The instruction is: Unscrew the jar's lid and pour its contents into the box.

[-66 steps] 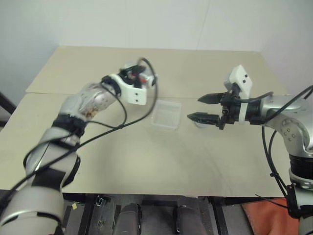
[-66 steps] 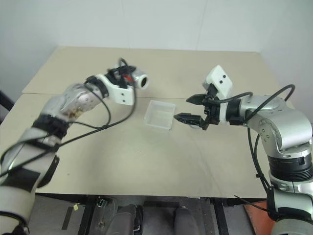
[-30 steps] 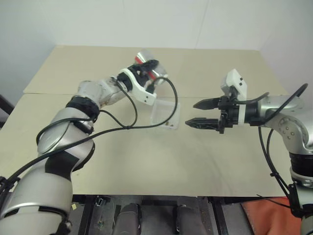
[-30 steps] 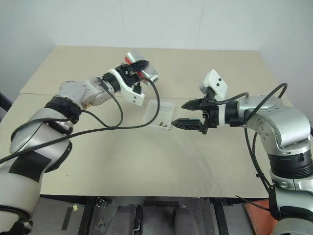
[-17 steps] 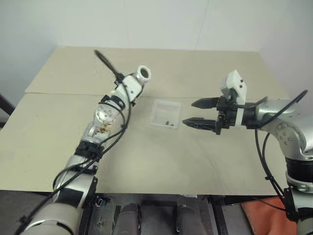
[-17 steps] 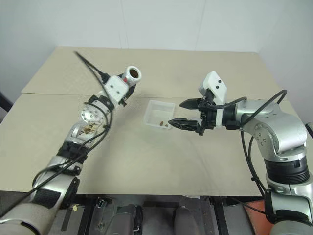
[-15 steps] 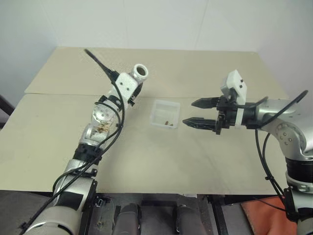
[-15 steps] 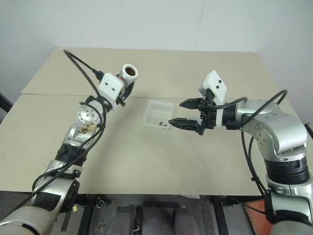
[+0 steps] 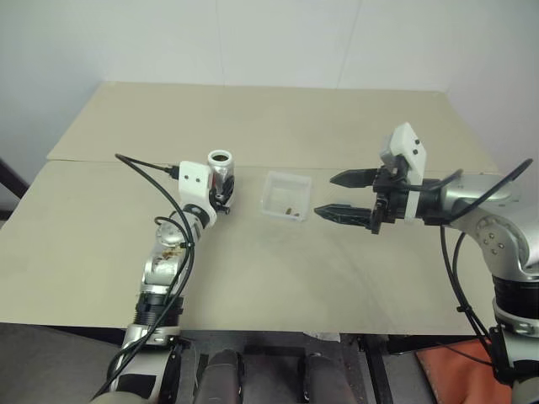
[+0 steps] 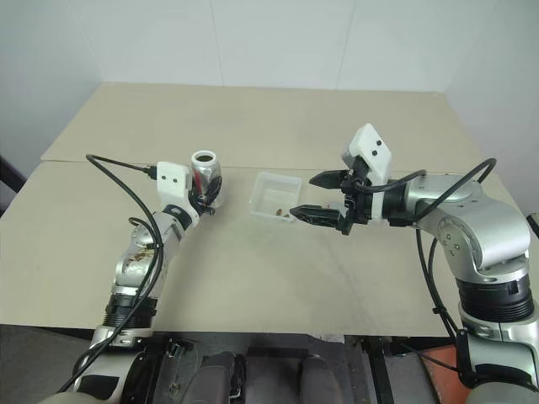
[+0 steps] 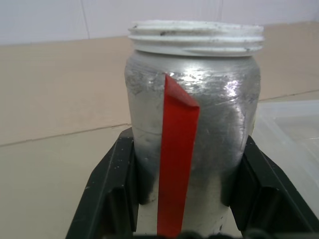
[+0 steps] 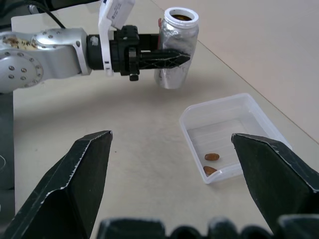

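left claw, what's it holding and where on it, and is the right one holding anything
The left claw holds the jar upright by its lower side walls, one finger on each side, open mouth up. The right claw is open and holds nothing.

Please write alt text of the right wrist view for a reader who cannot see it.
The left gripper holds a small silvery open jar upright beside a shallow clear plastic box with two small brown bits inside, on a beige table. The right gripper's black fingers stand wide open in front.
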{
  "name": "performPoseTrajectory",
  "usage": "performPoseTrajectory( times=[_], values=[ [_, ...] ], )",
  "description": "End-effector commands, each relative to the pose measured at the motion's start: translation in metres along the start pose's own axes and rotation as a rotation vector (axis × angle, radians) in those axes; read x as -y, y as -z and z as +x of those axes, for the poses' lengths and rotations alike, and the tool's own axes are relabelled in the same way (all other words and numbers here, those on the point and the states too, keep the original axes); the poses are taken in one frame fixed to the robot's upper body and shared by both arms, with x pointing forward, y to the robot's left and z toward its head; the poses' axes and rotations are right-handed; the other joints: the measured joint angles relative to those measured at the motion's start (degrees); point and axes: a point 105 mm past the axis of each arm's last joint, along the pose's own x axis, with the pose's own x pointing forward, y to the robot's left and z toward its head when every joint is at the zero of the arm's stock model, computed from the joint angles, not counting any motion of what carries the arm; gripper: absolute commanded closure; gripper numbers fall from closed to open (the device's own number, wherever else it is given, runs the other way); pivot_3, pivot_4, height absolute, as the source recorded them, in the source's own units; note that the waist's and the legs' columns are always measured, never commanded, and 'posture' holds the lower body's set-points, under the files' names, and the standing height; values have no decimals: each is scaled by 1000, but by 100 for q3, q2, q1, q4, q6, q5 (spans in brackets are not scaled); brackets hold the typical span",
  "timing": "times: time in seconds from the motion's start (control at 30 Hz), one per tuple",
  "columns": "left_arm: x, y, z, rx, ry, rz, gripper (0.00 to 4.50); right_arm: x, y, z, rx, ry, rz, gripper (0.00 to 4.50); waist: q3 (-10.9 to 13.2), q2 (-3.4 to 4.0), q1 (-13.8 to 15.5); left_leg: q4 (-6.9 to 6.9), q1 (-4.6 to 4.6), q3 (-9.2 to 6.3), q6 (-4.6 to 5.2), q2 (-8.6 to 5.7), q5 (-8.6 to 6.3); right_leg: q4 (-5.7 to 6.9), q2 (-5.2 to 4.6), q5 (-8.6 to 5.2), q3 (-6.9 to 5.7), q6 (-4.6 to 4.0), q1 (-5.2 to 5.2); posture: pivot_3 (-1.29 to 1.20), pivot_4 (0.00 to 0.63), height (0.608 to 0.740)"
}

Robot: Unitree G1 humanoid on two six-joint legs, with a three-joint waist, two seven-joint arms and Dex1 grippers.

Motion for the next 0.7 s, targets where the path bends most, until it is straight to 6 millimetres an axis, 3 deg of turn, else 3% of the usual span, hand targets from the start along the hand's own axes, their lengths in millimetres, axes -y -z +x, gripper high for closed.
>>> performPoseTrajectory(
  times=[0.03,0.37,0.6,0.63,0.7],
  values=[
    [-4,-9,2,67,-38,-3,2557,-3,-12,-6,40,5,-53,37,0,0,-3,0,0,0,0,0,0,-3,0,0,0,0,0,0,150,740],
    [5,9,5,97,-24,10,2557,-6,-13,-6,43,-10,-57,37,0,0,-3,-1,1,2,0,0,0,-9,0,0,1,0,0,0,150,740],
    [9,20,-4,74,-3,-12,286,-8,-12,-6,35,-13,-61,0,0,0,-6,-2,1,1,0,0,0,-11,0,0,1,0,0,0,150,740],
    [9,21,-5,71,2,-4,36,-7,-12,-6,34,-13,-61,0,0,0,-8,-2,1,1,0,1,0,-11,0,0,1,0,0,0,150,740],
    [10,23,-7,66,6,4,36,-7,-12,-6,33,-13,-61,0,0,0,-6,-3,1,0,0,1,0,-10,0,0,1,0,-1,0,150,740]
  ],
)
